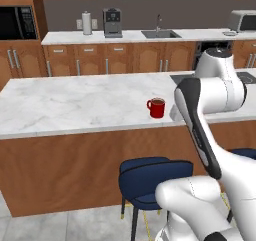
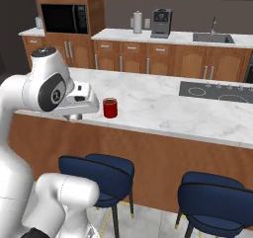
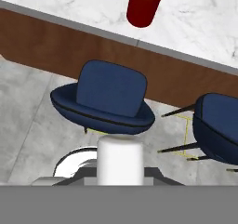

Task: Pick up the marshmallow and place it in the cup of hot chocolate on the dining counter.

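Note:
The marshmallow, a white stubby cylinder, sits at the bottom of the hand view with my gripper shut on it. The cup of hot chocolate, a red mug with brown liquid, stands near the front edge of the dining counter. From the right base view, my gripper hangs over that counter edge, just left of the cup and apart from it. The left base view has the cup on the marble top, with my arm hiding the hand.
Two blue stools stand in front of the counter's wood base, below my hand. A black cooktop is set into the counter to the right. The back worktop holds a coffee machine and a sink.

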Motion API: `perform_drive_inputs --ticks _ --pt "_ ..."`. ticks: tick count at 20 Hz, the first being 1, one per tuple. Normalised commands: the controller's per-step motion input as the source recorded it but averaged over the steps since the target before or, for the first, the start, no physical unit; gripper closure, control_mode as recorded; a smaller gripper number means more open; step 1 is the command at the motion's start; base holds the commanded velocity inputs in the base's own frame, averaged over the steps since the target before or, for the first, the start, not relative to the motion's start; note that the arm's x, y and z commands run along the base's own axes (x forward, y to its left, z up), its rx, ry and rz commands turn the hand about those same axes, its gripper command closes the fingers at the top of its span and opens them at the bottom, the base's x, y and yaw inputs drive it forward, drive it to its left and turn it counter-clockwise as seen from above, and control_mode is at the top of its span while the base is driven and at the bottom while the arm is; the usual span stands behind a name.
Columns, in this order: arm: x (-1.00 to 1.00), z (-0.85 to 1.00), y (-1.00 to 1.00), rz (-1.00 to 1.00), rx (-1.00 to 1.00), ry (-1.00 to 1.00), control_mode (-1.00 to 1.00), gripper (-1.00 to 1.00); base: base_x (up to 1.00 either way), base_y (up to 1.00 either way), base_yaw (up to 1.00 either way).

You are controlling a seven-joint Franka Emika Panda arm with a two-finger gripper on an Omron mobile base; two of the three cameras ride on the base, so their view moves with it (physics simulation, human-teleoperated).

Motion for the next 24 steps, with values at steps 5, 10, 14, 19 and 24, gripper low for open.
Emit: perform_drive_inputs --ticks 5,10,14,19,24 --pt "0.64 0.24 0.04 -0.05 0.0 0.03 -1.0 1.0 0.0 0.0 0.0" --pt "0.56 0.04 0.04 -0.09 0.0 0.08 -1.0 1.0 0.0 0.0 0.0" --pt "0.56 -0.16 0.0 -0.04 0.0 0.0 -1.0 1.0 0.0 0.0 0.0" --pt "0.53 -0.09 0.0 -0.03 0.0 0.0 -1.0 1.0 0.0 0.0 0.0" --pt "0.43 -0.17 0.0 -0.01 0.02 0.0 -1.0 1.0 0.0 0.0 0.0"
